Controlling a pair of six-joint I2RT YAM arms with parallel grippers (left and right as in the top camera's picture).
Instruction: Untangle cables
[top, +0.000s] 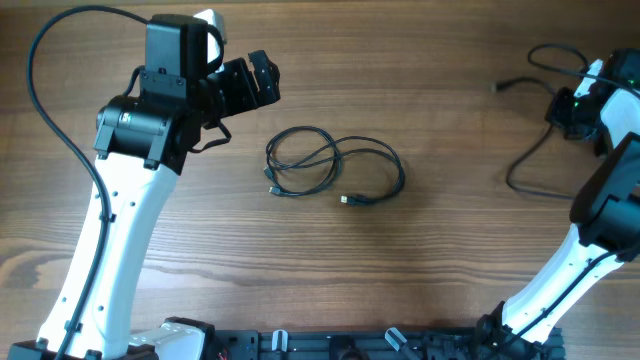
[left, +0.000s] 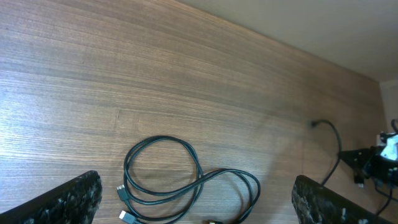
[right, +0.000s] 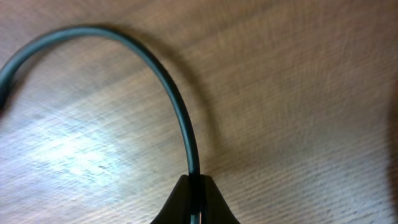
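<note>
Thin black cables (top: 333, 165) lie in loose overlapping loops at the table's middle, with small plug ends at the lower left and bottom. They also show in the left wrist view (left: 186, 180). My left gripper (top: 262, 80) is open and empty, above and to the left of the loops; its two fingers (left: 193, 205) frame them. My right gripper (top: 572, 108) at the far right is shut on another thin black cable (right: 168, 93), which arcs away to the left. That cable trails across the table at the right (top: 530, 165).
The wooden table (top: 450, 250) carries the arm bases along the front edge. A thick black wire (top: 50, 110) loops off the left arm. The separated cable's plug end (top: 499, 87) lies at the far right top.
</note>
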